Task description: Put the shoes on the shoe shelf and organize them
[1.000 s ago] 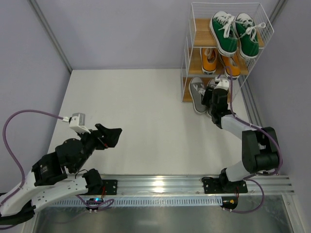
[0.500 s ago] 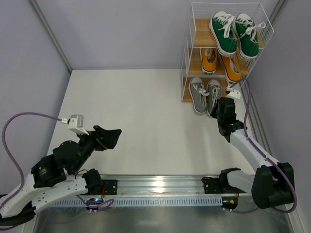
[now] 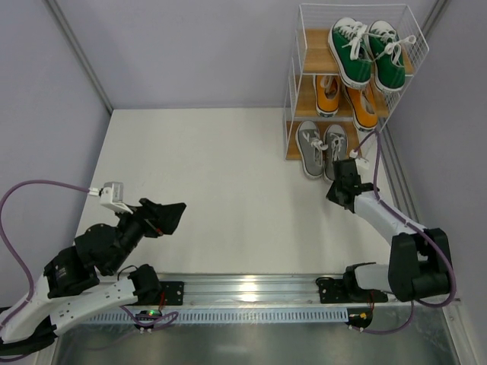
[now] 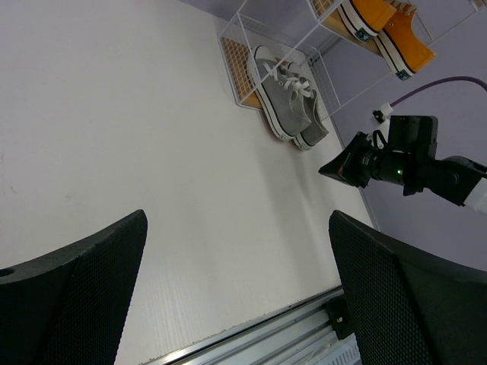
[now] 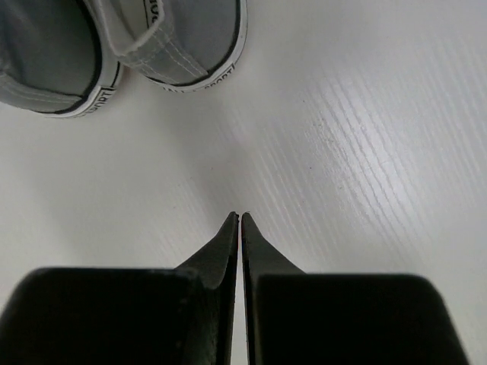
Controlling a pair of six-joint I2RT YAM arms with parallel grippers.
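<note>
The shoe shelf (image 3: 291,99) stands at the far right, a white wire rack with wooden boards. The green shoes (image 3: 365,49) lie on the top board, the orange shoes (image 3: 346,95) on the middle one, and the grey shoes (image 3: 319,146) on the lowest, heels jutting toward me. My right gripper (image 3: 340,182) hangs just in front of those heels, shut with nothing in it. In the right wrist view its tips (image 5: 240,217) meet over bare table, a short gap from the grey heels (image 5: 179,42). My left gripper (image 3: 163,217) stays at the near left, open and empty (image 4: 236,266).
A metal rail (image 3: 251,289) runs along the near edge with both arm bases on it. Purple walls close the left, back and right. A metal strip (image 3: 396,179) runs along the right wall beside the shelf. The left wrist view shows the grey pair (image 4: 289,95) and the right arm (image 4: 403,156).
My right gripper has let go of the right grey shoe, backed away from the shelf toward me and shut. The left arm has barely moved.
</note>
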